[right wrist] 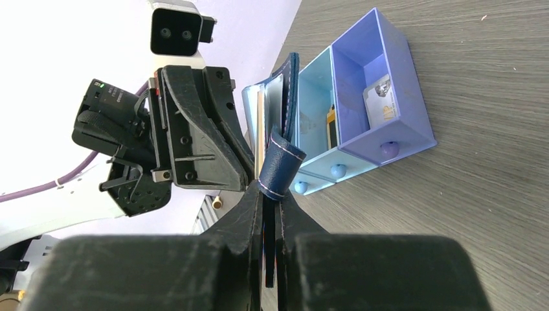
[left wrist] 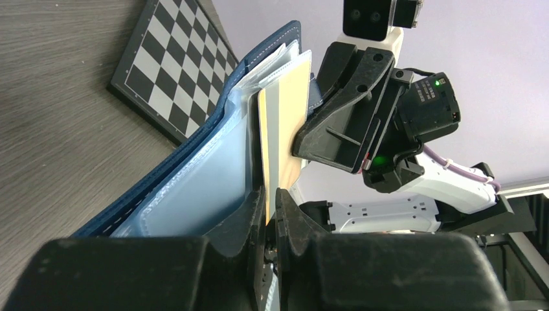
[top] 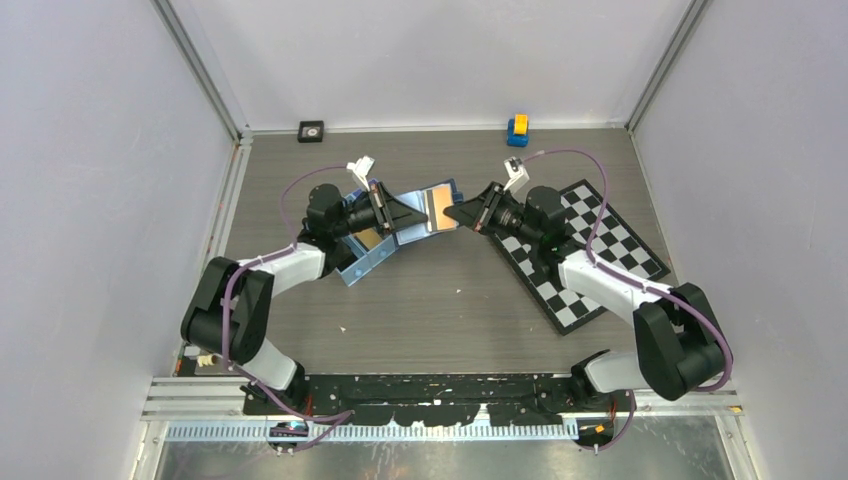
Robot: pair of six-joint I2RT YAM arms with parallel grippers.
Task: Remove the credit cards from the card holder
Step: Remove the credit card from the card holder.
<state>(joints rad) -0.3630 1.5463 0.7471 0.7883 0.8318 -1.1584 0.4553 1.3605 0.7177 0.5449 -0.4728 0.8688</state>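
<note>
2 hands (left wrist: 270,194) (right wrist: 272,189), 1 card holder (left wrist: 194,188), 1 gold card (left wrist: 285,129), 1 3-slot tray (right wrist: 398,78), 1 chessbd (left wrist: 175,58), 1 yel. block (top: 517,128).

Navy card holder (left wrist: 162,188): open, lt-blue inside, on edge, raised off table, center-far. Orange-gold credit card (left wrist: 283,123) sticks out of the clear sleeves.

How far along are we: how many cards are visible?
3: a gold card in the wallet, pinched by the left hand; a gray card and a dark card in the tray. Others may be hidden.
</note>
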